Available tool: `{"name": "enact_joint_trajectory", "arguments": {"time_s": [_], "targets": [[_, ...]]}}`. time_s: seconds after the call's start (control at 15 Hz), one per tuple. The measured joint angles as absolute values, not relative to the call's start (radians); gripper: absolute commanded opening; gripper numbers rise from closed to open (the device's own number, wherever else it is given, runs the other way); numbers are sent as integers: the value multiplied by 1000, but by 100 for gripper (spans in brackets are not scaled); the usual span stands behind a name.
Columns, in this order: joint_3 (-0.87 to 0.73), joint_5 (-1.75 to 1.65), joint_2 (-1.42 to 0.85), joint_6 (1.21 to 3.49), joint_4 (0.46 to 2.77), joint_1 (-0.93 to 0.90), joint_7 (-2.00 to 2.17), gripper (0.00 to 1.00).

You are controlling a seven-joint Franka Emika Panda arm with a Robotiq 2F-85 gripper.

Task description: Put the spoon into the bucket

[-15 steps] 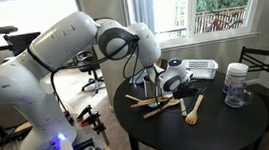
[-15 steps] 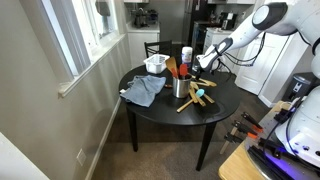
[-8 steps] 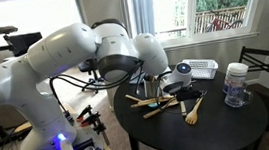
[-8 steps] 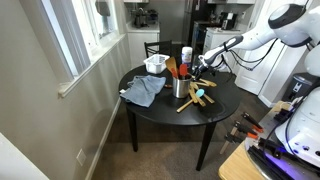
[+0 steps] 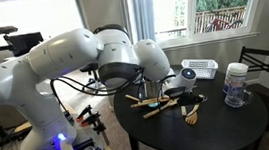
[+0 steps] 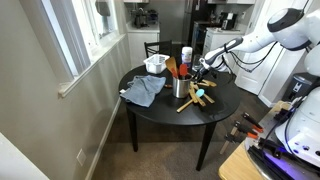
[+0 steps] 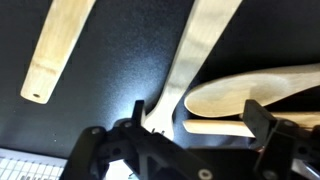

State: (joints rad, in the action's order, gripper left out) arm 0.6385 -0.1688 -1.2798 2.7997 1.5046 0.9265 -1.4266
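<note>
On the round black surface [image 6: 160, 108] in an exterior view, a crumpled grey cloth [image 6: 145, 90] was seen at the left, with a white slotted basket [image 6: 155, 64] just behind it. Near the middle stood the bucket [image 6: 182, 88], upright, with reddish utensils [image 6: 171, 68] standing up out of it. Loose wooden utensils [image 6: 190, 104] were scattered on the surface just to the right of the bucket. The hand [image 6: 200, 72] was held low over them, near the bucket but apart from it, and the white arm [image 6: 270, 28] reached in from the right.

In the wrist view, a flat wooden spatula handle [image 7: 55, 50] with a hole at its end was shown at the left, lying on the dark surface. A second pale wooden handle [image 7: 198, 45] ran down the middle. The spoon [image 7: 245, 98] lay at the right, its bowl resting on the surface outside the bucket. The hand [image 7: 180, 128] was seen with its fingers [image 7: 100, 140] spread wide, one on each side of these pieces, and nothing was pinched between them.
</note>
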Motion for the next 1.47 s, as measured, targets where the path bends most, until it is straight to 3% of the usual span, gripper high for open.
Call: {"name": "enact_joint_trajectory", "arguments": {"time_s": [0.93,1.47], "targets": [[524,45,-1308,2679,1337,800,-1427,100],[541,148,-1311,2659,1297,797,-1467,100]]}}
